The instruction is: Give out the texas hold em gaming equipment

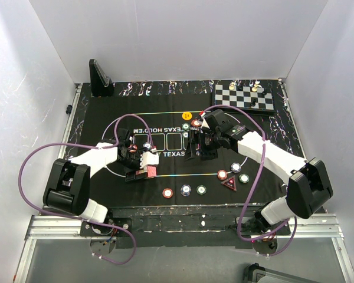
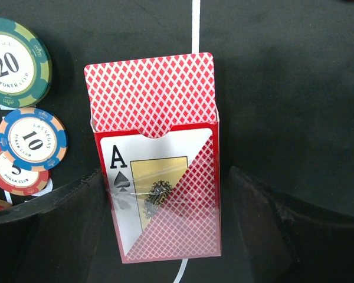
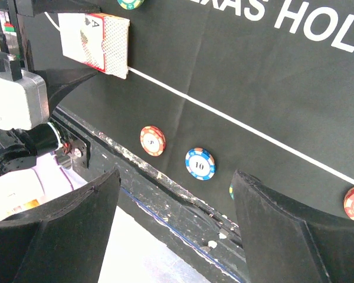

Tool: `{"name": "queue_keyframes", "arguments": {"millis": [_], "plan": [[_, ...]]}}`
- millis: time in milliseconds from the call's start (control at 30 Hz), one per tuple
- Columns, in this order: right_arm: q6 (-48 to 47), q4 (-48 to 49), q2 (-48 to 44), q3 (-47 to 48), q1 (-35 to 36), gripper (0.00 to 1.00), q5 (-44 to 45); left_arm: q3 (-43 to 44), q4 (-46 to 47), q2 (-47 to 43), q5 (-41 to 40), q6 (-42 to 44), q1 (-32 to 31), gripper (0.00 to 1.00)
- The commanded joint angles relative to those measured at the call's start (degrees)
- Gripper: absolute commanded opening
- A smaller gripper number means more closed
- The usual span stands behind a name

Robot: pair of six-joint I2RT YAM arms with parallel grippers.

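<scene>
Left tool point(image 2: 165, 171): jaws stand one on each side of the card box point(image 2: 159, 106). One finger touches its left edge, but I cannot tell whether it is gripped firmly.
Right tool point(image 3: 177, 177): spread wide with nothing in it, above the middle of the black mat point(image 1: 135, 194).
Card box: sits at the mat's left side. It has a red diamond pattern, its flap is closed, and an ace of spades shows through the clear front.
Done, as I judge it: chips lie spaced along the mat's near side, among them a red 5 chip point(image 3: 152, 140), a blue 10 chip point(image 3: 200, 163) and others by the red triangular marker point(image 1: 229, 183).
Left to do: the cards appear undealt, and the green 20 chip point(image 2: 15, 62) and its neighbours are bunched beside the box.
</scene>
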Motion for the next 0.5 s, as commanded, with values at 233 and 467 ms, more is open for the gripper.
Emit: {"name": "queue_keyframes", "arguments": {"millis": [233,467], "plan": [[0.3,1.4,-1.6,-1.1,0.2,0.81,-1.2,-1.2,2.2,-0.5,-1.7,-1.0,-0.9,0.56],[2.9,6.7,-2.1,-3.8,0.3,0.82,-5.2,3.0,-3.5,-2.9,1.0,-7.6,-1.3,0.31]]}}
